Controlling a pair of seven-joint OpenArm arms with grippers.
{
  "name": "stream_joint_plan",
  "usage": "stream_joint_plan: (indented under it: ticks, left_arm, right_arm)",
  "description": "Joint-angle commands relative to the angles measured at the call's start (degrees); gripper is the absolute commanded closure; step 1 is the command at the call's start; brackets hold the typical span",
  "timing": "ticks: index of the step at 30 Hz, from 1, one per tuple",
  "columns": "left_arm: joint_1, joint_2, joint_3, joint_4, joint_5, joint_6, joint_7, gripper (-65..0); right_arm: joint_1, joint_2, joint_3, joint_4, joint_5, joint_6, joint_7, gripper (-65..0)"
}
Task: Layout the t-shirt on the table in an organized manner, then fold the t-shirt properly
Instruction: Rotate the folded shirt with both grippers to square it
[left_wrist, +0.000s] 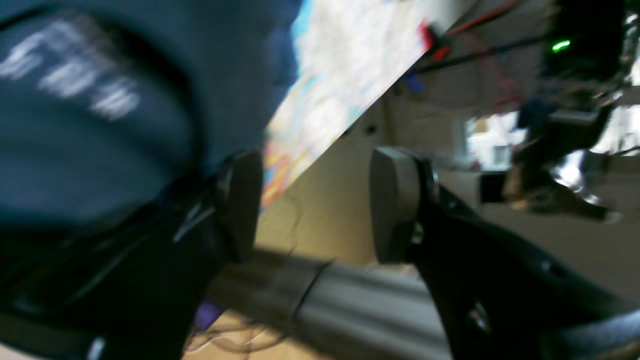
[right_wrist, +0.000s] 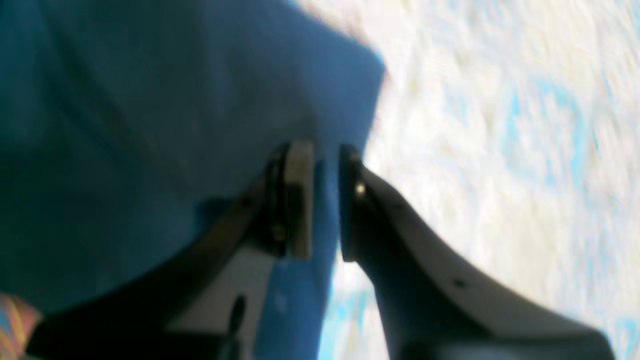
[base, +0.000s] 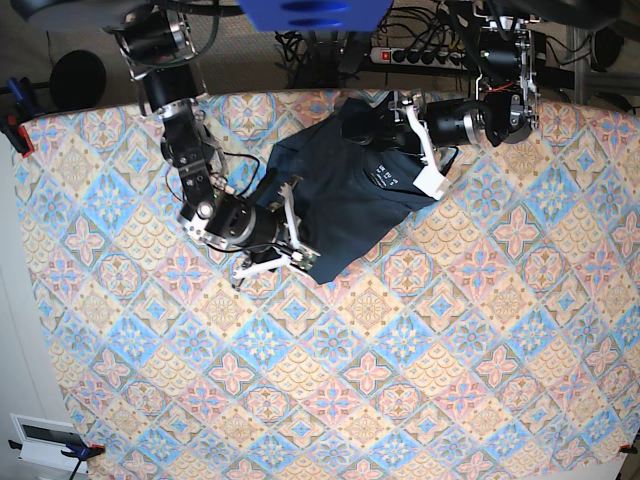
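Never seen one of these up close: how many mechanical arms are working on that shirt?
2. The right arm comes in from the table's far left edge, and the left arm from the far right; both meet the navy t-shirt.

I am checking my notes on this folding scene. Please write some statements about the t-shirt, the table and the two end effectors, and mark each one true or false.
1. The right end effector has a fold of the t-shirt between its pads. True.
2. The left end effector is shut. False: its pads stand apart with nothing between them.
3. The t-shirt lies flat and fully spread out. False: it is bunched and creased near the table's far edge.
4. The table carries a diamond tile pattern. True.
5. The t-shirt is red. False: it is dark navy blue.
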Motion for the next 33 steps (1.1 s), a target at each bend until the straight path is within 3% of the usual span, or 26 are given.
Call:
stream_joint_plan:
  ticks: [1, 7, 15, 17, 21, 25, 33]
  left_arm:
    - [0.1, 0.3, 0.8, 0.9, -0.7, -0.2, -0.5, -33.1]
    - [0.2, 2.4, 5.8, 0.9, 4.1, -0.2, -0.7, -33.1]
    - [-2.0, 2.8, 11.1, -2.0, 15.6, -0.1, -4.0, -31.4]
    - [-2.9, 2.7, 11.1, -4.7, 16.6, -0.1, -4.4, -24.4]
    - [-5.8, 2.7, 11.1, -10.2, 18.9, -0.1, -4.4, -2.0]
    - [-7.9, 2.4, 11.1, -13.6, 21.0, 0.0, -4.4, 0.0]
    - [-9.4, -0.5, 11.0, -14.1, 27.3, 0.0, -4.6, 0.0]
  right_arm:
    - [3.1, -0.4, 0.5, -0.2, 0.0, -0.5, 1.3, -8.6]
    - [10.5, -3.1, -1.2, -7.7, 0.0, -0.5, 1.4, -8.6]
    - [17.3, -7.9, -8.4, -20.2, -0.2, -0.5, 1.7, -8.6]
    - [18.9, -8.4, -10.6, -22.8, -0.2, -0.5, 1.7, -8.6]
    - [20.6, -8.4, -15.3, -28.6, -0.3, -0.5, 1.8, -8.6]
    - [20.8, -7.5, -17.9, -30.6, -0.3, -0.5, 1.4, -8.6]
    - [20.3, 2.2, -18.4, -29.0, -0.3, -0.5, -1.5, -8.5]
